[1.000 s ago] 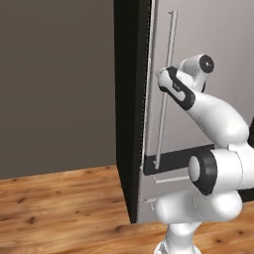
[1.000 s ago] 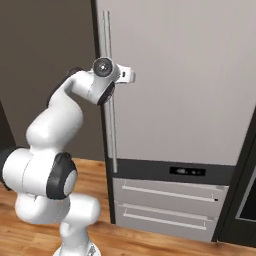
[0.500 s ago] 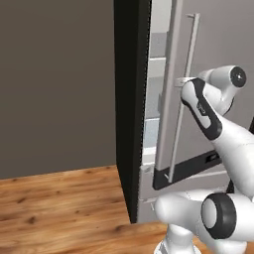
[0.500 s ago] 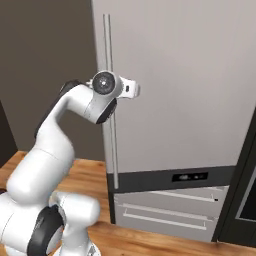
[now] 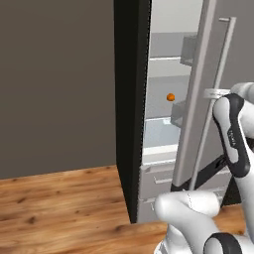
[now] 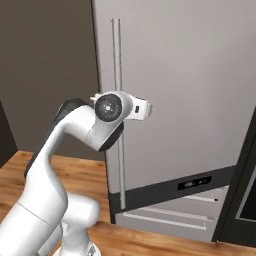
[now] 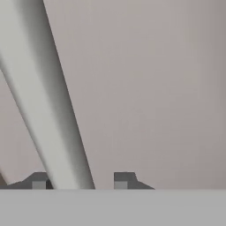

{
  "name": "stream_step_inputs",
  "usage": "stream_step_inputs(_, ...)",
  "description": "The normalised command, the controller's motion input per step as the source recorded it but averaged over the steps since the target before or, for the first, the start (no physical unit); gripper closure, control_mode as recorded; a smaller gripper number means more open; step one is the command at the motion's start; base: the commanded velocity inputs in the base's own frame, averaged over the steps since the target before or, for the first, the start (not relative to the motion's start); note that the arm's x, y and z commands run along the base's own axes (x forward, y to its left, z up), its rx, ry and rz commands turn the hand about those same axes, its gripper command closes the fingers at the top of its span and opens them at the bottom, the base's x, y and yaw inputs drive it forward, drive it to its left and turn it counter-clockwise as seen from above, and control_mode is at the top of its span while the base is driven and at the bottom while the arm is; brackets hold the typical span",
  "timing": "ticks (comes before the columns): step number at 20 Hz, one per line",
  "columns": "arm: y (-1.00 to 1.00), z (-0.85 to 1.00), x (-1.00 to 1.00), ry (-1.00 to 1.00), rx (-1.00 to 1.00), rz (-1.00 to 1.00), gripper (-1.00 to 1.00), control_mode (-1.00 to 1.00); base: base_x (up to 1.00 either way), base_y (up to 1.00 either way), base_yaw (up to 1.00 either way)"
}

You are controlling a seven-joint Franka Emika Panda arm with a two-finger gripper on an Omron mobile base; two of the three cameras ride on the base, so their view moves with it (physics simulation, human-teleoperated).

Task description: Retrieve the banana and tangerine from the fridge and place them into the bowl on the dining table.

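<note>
My jaws straddle handle [image 7: 53, 110] of fridge [image 5: 168, 124], loosely pinching bar. Door part open. Tangerine [image 5: 170, 97] on shelf inside; banana location unclear. 0 of 2 fruits retrieved. Left: open wider, fetch both, carry to bowl.

Fridge [image 5: 133, 99] door ajar — tangerine [image 5: 170, 97] on pale shelf inside, drawers below. Gripper [image 5: 214, 93] at bar handle [image 5: 212, 104], right. Wood floor [image 5: 59, 208] left — grey wall [image 5: 54, 84] beyond.
</note>
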Motion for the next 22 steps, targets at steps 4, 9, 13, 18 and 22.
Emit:
stream_step_inputs(4, -0.99, 0.18, -1.0, 0.04, 0.05, -0.04, 1.0, -1.0, 0.0, 0.0, 0.0)
stream_step_inputs(9, -0.91, 0.2, -1.0, 0.07, 0.04, -0.03, 1.0, -1.0, 0.0, 0.0, 0.0)
stream_step_inputs(13, -0.83, 0.3, -1.0, 0.14, 0.02, -0.03, 1.0, -1.0, 0.0, 0.0, 0.0)
stream_step_inputs(18, -0.48, 0.26, -0.9, 0.13, 0.0, -0.03, -1.0, -1.0, 0.0, 0.0, 0.0)
stream_step_inputs(22, 0.09, 0.04, -0.51, 0.0, -0.18, -0.18, -1.0, -1.0, 0.0, 0.0, 0.0)
